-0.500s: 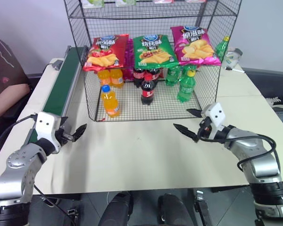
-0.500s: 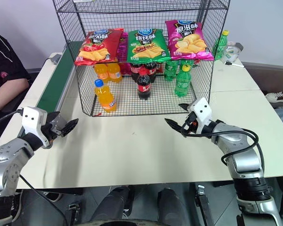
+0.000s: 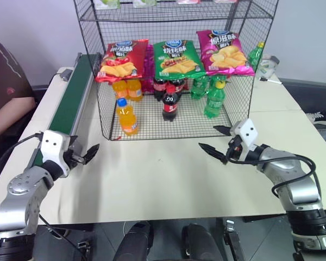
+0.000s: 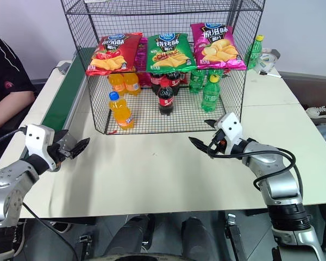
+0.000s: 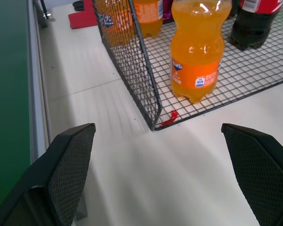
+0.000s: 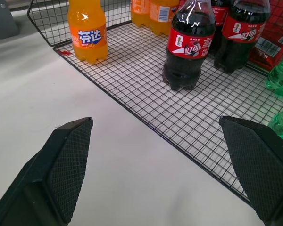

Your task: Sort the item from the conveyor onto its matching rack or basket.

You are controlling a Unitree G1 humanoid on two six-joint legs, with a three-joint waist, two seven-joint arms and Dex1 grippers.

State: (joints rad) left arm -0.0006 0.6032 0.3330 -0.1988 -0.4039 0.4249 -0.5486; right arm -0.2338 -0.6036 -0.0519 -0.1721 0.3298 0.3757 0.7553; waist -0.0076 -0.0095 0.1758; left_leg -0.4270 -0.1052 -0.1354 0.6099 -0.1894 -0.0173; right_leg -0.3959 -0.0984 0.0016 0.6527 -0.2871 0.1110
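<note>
**Orange bottle already racked, sorting not started**

Nothing left on the tabletop [image 3: 152, 174] between the arms, nothing riding the conveyor [image 3: 70, 106] along the left edge. Tall black wire rack [image 3: 174, 70] at the far middle, chip bags [image 3: 174, 57] lying across its upper shelf, cola [image 3: 170, 103] and green bottles [image 3: 213, 99] standing below. Orange soda bottle [image 3: 126, 116] upright on the bottom shelf, near the front left corner, ahead of more orange bottles [image 3: 127, 89] further back. Already standing there earlier. Left gripper [image 3: 82, 156] low by the conveyor's near end, fingers [image 5: 70, 165] wide apart and empty. Right gripper [image 3: 217, 142] near the rack's front right, fingers [image 6: 66, 160] likewise spread, holding nothing.
</note>
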